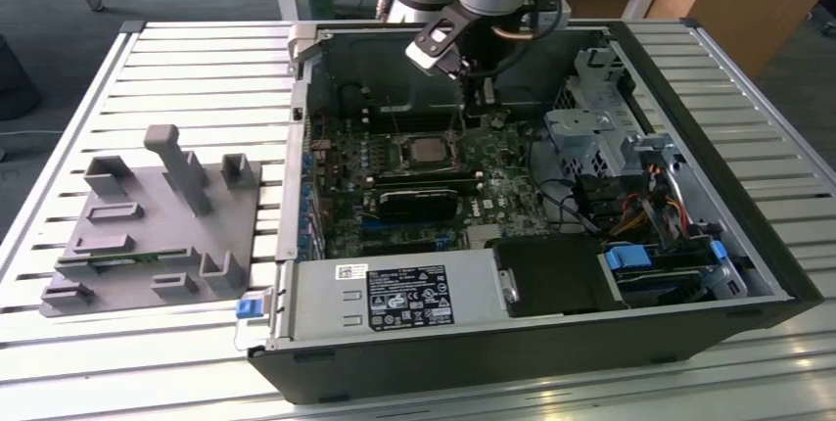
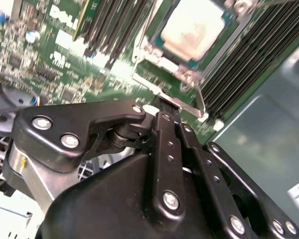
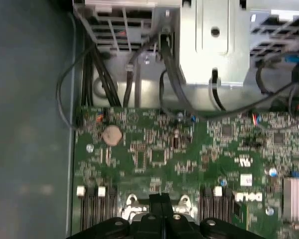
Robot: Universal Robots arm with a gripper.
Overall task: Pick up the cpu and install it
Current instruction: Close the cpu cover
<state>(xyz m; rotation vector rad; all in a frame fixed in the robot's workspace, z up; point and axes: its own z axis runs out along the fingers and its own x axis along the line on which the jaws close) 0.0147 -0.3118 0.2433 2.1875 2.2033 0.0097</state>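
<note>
cpu [image 1: 421, 151]: silvery top up, lying in the socket of the motherboard [image 1: 347, 215], inside the open computer case [image 1: 731, 245] | jaws: closed together, gripping nothing, poised over the board just beside the socket, toward the exterior view's right | grey tray [image 1: 144, 235]: on slatted desk [image 1: 196, 69], at exterior view's left of case

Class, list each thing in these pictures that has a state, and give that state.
computer case: lying on its side, open.
cpu: seated in the socket on the motherboard.
gripper: fingers shut, nothing seen between them, just beside the socket.
grey tray: flat on the table beside the case.
</note>
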